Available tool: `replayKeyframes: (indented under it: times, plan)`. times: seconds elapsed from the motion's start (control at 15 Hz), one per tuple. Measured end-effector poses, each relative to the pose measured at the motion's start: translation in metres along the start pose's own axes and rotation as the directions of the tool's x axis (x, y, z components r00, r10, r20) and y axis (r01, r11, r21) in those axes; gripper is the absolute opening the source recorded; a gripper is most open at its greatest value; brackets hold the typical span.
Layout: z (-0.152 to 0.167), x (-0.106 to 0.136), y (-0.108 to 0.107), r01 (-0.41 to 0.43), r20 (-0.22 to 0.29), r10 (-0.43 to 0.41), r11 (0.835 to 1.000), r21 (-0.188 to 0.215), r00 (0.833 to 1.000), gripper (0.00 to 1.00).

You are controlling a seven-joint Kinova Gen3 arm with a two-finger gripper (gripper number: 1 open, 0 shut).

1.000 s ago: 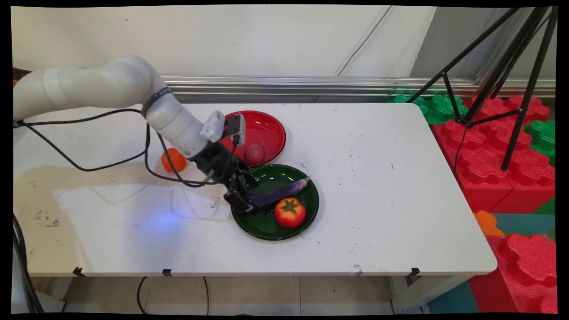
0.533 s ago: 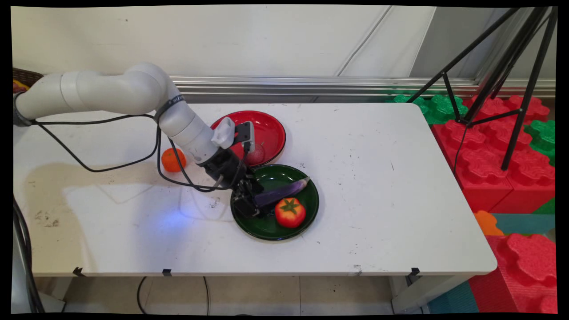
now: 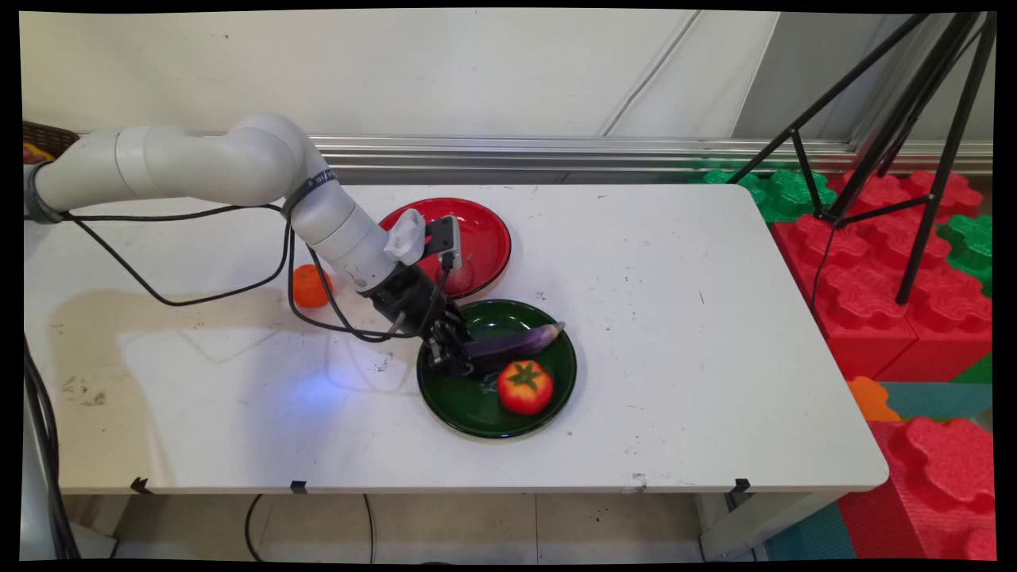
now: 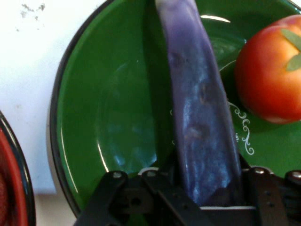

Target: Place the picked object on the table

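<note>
A long purple eggplant (image 3: 516, 342) lies across the green plate (image 3: 477, 409), and my gripper (image 3: 454, 359) is shut on its thick left end. In the hand view the eggplant (image 4: 202, 117) runs up from between the black fingers (image 4: 162, 186) over the green plate (image 4: 108, 113). A red tomato (image 3: 524, 387) with a green stalk sits on the same plate just right of the eggplant, seen as the tomato (image 4: 268, 75) at the right of the hand view.
A red plate (image 3: 485, 230) stands behind the green one, with a dull red round fruit (image 3: 459, 274) on it, partly hidden by the hand. An orange (image 3: 309, 286) lies on the table to the left. Black tripod legs (image 3: 890, 127) and red foam blocks (image 3: 890, 294) stand off the table's right end.
The arm has pushed right and forward, closing on the eggplant's end. The green plate, the eggplant and the tomato have all slid slightly to the right and towards the near edge.
</note>
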Motion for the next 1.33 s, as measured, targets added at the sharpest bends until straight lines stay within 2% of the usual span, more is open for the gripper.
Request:
replayKeyframes:
  times: [0.73, 1.33]
  plan:
    - [-0.020, 0.001, -0.006, -0.014, -0.027, 0.015, 1.000, 0.020, 1.000, 0.00]
    - [-0.074, 0.001, -0.009, -0.052, -0.079, 0.054, 0.998, 0.036, 0.995, 0.00]
